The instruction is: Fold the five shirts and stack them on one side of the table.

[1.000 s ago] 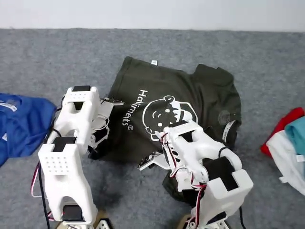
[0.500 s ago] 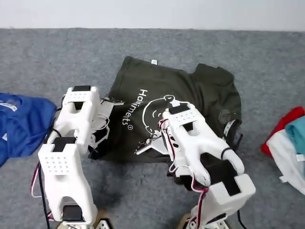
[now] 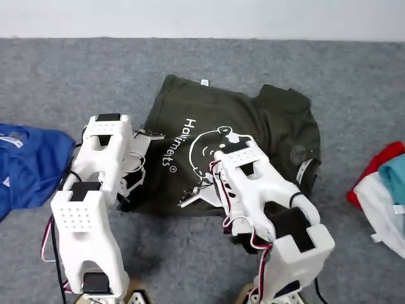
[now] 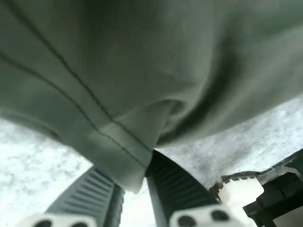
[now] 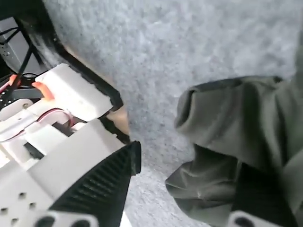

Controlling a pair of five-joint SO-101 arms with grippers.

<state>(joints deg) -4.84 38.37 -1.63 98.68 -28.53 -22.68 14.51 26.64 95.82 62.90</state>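
Observation:
A dark olive shirt (image 3: 234, 133) with a white print lies spread in the middle of the grey table. My left gripper (image 3: 131, 182) sits at the shirt's near left corner. In the left wrist view it (image 4: 135, 182) is shut on the shirt's stitched hem (image 4: 118, 142), which hangs between the two black fingers. My right gripper (image 3: 191, 195) is at the shirt's near edge, just right of the left arm. In the right wrist view it (image 5: 189, 189) stands open, with a bunched fold of the shirt (image 5: 232, 137) lying against one finger.
A blue shirt (image 3: 28, 164) lies at the left edge. A pile of red, teal and white shirts (image 3: 383, 183) sits at the right edge. Bare grey table surface (image 3: 76, 76) stretches behind the olive shirt up to the white wall.
My right arm has swung forward and a little left, bringing its gripper up to the shirt's near edge. The left arm has stayed still.

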